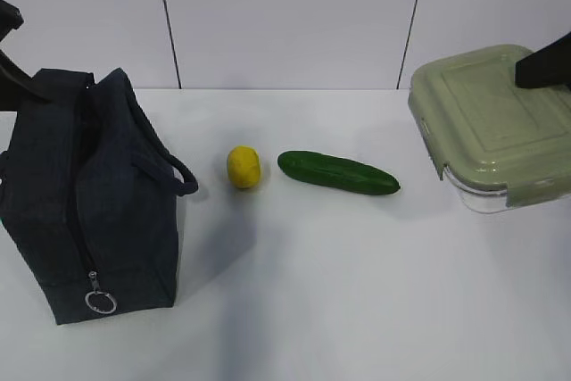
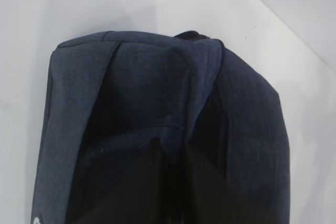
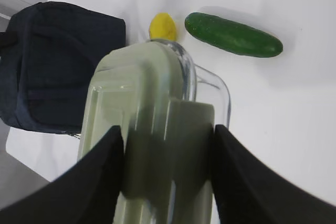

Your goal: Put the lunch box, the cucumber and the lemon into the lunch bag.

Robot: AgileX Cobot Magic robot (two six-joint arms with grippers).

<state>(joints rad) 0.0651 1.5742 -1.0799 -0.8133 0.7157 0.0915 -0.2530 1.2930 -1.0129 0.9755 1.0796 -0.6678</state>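
The lunch bag [image 1: 89, 194] stands upright directly under and against the left gripper [image 1: 13, 69], whose dark fingers reach in from the frame edge at the bag's upper rear corner. In the left wrist view the navy fabric is bunched into folds just below the camera, so the jaws, almost fully closed, seem pinched on the bag's top. This is probably to steady it or pull it open, though the contact itself is hidden. The zipper and ring pull [image 1: 100, 302] hang down the near face, well below that gripper. The lunch box [image 3: 152, 129] sits between the right gripper's fingers [image 3: 105, 177], jaws about half open and clamped on its edge near one end. It is carried tilted with the sage lid facing the exterior camera, apparently lifted for transfer. Beyond that gripper, toward the bag, lie the cucumber [image 1: 337, 172] and then the lemon [image 1: 244, 168], both on the table [image 1: 312, 292] and untouched.
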